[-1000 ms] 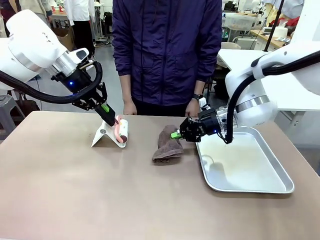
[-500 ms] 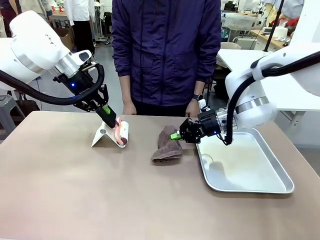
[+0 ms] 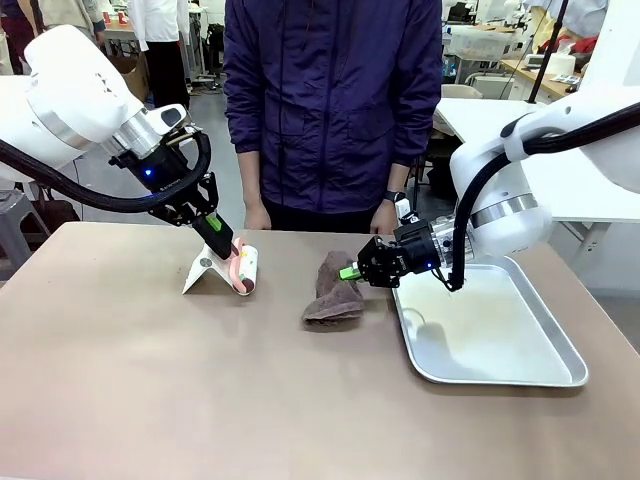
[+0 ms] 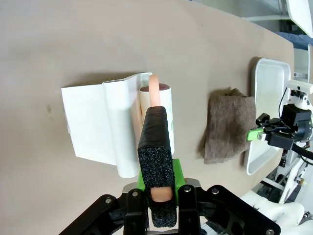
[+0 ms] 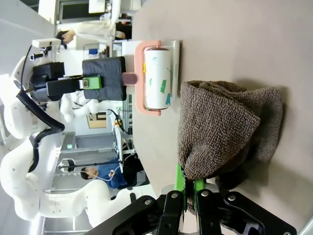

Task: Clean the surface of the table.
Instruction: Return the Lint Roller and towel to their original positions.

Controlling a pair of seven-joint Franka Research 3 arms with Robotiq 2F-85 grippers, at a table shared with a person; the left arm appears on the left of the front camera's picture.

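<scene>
Pinching cloth [image 3: 334, 288] beside tray [image 3: 500, 372] rim

The front camera looks across the tabletop [image 3: 150, 390] toward the far side; both close wrist cameras look along their claws, sharing the brown cloth [image 4: 227, 125].
</scene>
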